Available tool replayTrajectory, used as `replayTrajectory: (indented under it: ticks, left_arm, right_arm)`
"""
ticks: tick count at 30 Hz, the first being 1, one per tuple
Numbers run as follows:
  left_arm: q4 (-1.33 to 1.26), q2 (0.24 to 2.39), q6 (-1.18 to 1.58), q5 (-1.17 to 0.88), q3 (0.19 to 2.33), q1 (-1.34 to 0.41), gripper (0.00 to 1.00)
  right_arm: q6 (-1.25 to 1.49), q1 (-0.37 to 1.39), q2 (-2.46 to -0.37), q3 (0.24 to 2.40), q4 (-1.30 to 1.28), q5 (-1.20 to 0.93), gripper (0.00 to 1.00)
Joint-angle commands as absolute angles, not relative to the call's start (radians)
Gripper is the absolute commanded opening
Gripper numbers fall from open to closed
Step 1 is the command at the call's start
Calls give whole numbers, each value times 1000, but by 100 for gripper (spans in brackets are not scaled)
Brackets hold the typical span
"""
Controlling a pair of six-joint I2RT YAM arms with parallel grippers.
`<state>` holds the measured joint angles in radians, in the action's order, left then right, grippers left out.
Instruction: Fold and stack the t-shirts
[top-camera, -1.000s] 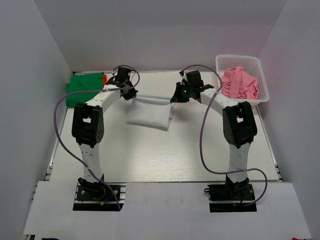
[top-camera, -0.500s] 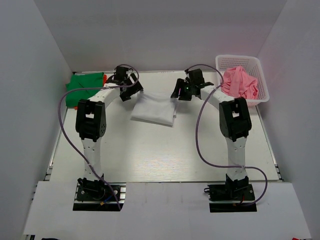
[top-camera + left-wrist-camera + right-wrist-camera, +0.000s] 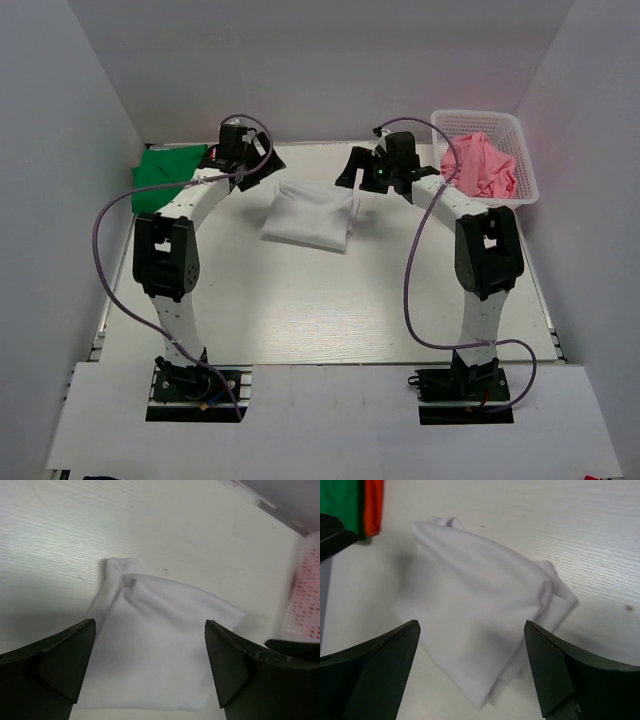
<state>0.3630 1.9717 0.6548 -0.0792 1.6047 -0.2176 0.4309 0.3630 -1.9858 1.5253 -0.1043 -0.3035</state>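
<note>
The left gripper (image 3: 252, 165) and right gripper (image 3: 362, 172) both hang wide and empty, with the folded white t-shirt (image 3: 310, 216) flat on the table (image 3: 300, 310) between them. The green t-shirt (image 3: 165, 175) sits far left, so I'd say the left arm is nearer it

A desk (image 3: 330, 300) carries everything, with two arms rising from its near edge. A folded t-shirt (image 3: 308, 214) lies flat on the desk between the left jaws and the right jaws, slightly nearer the arm bases than either pair. Both pairs stand wide apart above the desk, touching nothing. From each wrist view the folded t-shirt lies just ahead, framed between that arm's own fingers. A stack of t-shirts (image 3: 165, 172) sits just left of the left jaws, in the far left corner. A basket (image 3: 522, 196) stands right of the right jaws, in the far right corner, with a bunched t-shirt (image 3: 480, 165) inside it.
</note>
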Motion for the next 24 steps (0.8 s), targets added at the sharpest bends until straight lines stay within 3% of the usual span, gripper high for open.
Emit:
replayTrajectory:
  ticks: [1, 12, 24]
  left_arm:
    - [242, 1936, 644, -250, 1582, -229, 100]
    - [178, 2245, 693, -460, 1805, -238, 100]
    - [236, 2413, 723, -364, 1956, -238, 100]
  right_arm:
    - [494, 388, -1960, 1490, 63, -428, 90]
    - [552, 400, -2020, 1376, 189, -531, 90]
    - [443, 385, -2101, 1358, 15, -474, 90]
